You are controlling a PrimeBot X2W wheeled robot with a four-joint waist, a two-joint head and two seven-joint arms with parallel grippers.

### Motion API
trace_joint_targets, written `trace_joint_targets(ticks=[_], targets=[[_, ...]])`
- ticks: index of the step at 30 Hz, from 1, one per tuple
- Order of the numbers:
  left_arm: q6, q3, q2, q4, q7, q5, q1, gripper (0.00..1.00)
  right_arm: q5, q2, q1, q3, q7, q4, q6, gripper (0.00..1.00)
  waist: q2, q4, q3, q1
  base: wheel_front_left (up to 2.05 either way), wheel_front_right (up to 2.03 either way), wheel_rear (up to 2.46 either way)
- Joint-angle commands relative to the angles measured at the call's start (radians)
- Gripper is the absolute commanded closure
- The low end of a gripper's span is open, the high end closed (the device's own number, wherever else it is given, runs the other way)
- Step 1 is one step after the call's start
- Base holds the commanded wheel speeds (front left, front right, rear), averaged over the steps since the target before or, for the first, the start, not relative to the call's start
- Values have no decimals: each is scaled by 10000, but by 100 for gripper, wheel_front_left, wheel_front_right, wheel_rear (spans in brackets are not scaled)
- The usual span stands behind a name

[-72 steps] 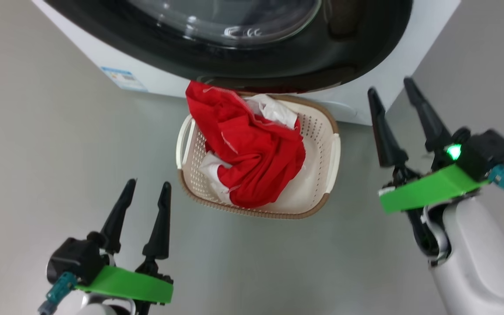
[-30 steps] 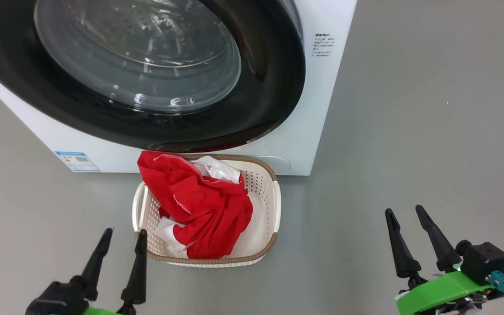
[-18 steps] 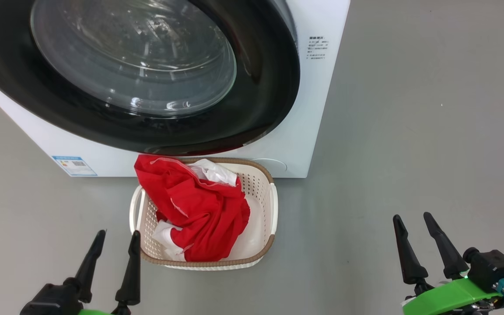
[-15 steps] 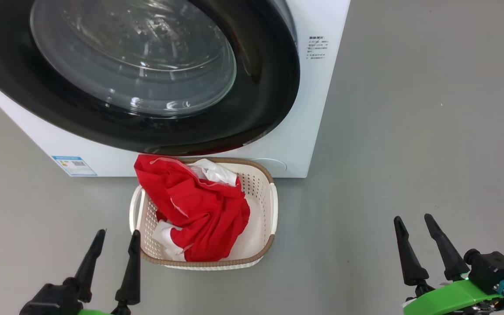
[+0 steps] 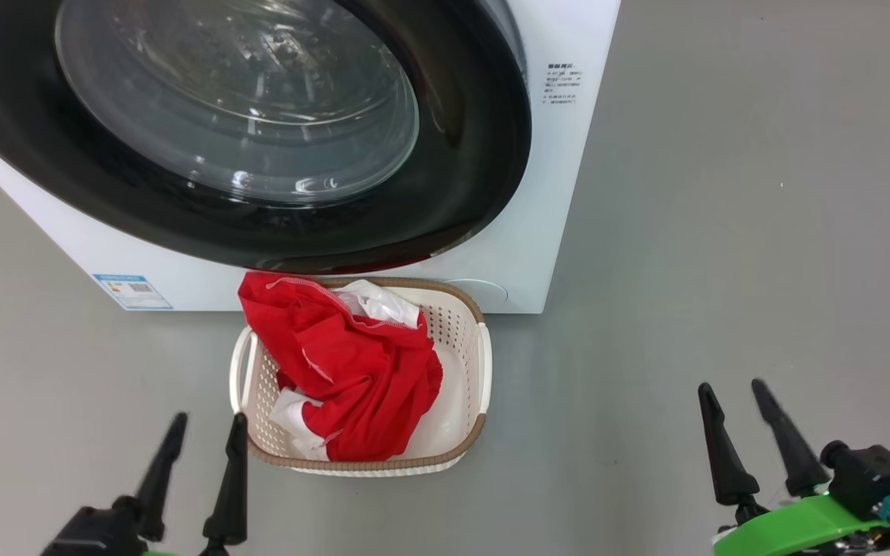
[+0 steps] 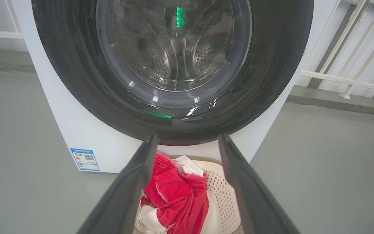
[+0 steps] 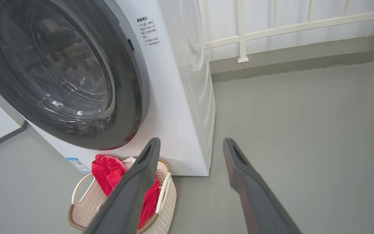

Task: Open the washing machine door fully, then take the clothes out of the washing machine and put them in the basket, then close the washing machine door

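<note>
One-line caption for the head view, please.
Washing machine door shut; clothes heaped in the basket in front of it; left gripper and right gripper open, empty.

Bright, even, diffuse light, faint soft shadow on the floor (image 5: 646, 309) along the basket (image 5: 368, 466)'s near edge, white glare streaks and green glints on the washing machine door (image 6: 174, 65), left gripper (image 5: 210, 418) fingers slightly motion-blurred in head view, wide-angle bending at wrist-view edges.

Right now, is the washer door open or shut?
Shut. The door sits flush against the washer front, with no gap showing.
</note>
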Motion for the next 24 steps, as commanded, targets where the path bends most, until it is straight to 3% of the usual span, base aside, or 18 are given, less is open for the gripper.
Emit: trace_joint_targets(ticks=[1, 8, 12, 16, 24], targets=[[4, -9, -4, 28, 6, -29, 1, 100, 4, 4, 3, 4, 0, 31, 0, 100, 0, 2, -4, 0, 0, 0, 0], [13, -87, -140, 504, 124, -355, 69, 100, 312, 100, 28, 19, 58, 493, 0, 100, 0, -6, -16, 2, 0, 0, 0], [14, -81, -114, 494, 210, -814, 65, 100, 740, 63, 13, 27, 145, 469, -1, 100, 0, -26, -112, 23, 0, 0, 0], [19, -78, -90, 525, 298, -1272, 26, 100, 1170, 28, -45, 37, 232, 493, -1, 100, 0, -42, -151, 2, 0, 0, 0], [9, -65, -50, 578, 478, -2182, -58, 100, 2018, -34, -152, 40, 412, 493, -2, 100, 0, -74, -249, 0, 0, 0, 0]])
